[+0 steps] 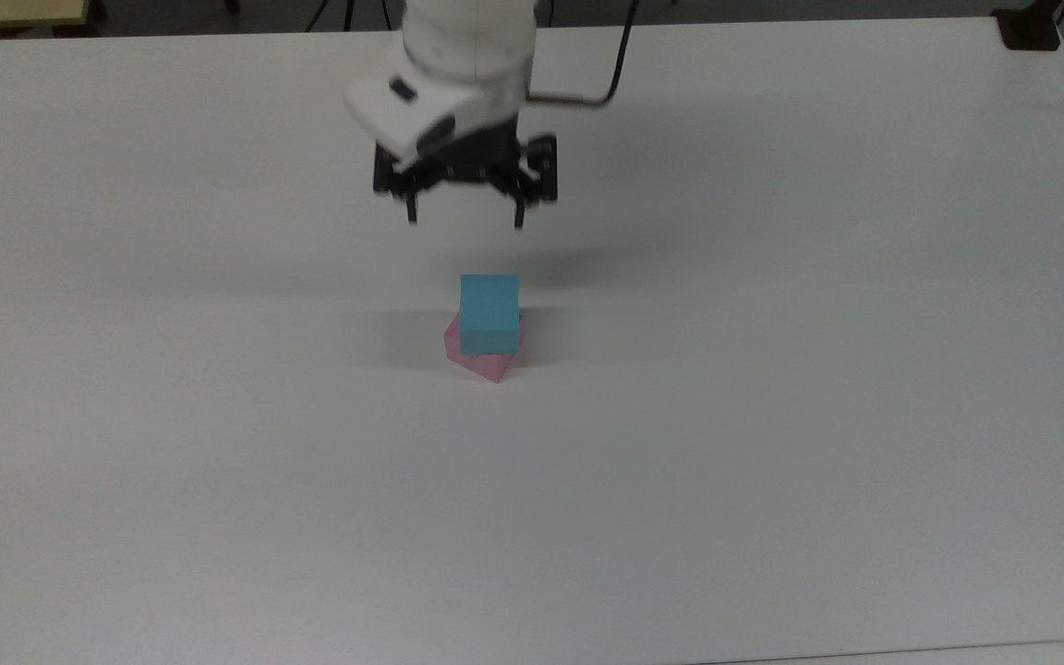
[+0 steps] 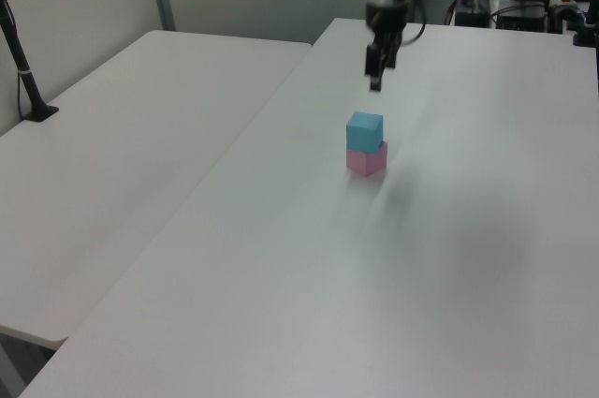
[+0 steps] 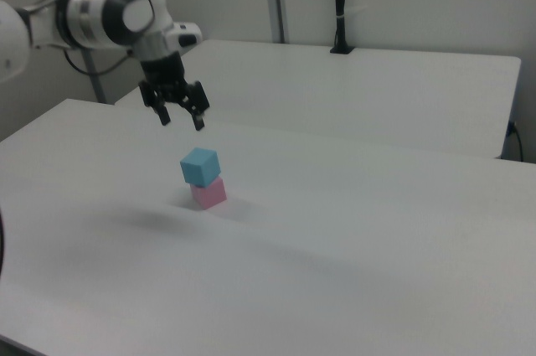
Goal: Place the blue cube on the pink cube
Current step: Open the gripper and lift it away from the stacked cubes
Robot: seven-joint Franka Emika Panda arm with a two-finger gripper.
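Observation:
The blue cube [image 1: 489,313] [image 2: 364,130] [image 3: 199,167] rests on top of the pink cube [image 1: 489,365] [image 2: 366,161] [image 3: 208,194], turned a little relative to it, on the white table [image 1: 772,416]. My gripper [image 1: 465,222] [image 2: 375,80] [image 3: 182,121] hangs open above the stack, well clear of the blue cube and a bit toward the top view's far side. Nothing is between its fingers.
A second white table [image 2: 122,154] [image 3: 377,96] stands beside this one with a narrow gap between them. A black post on a clamp base [image 2: 23,70] [image 3: 338,4] rises from that table's far edge. A dark object [image 1: 1029,28] sits at the top view's upper right corner.

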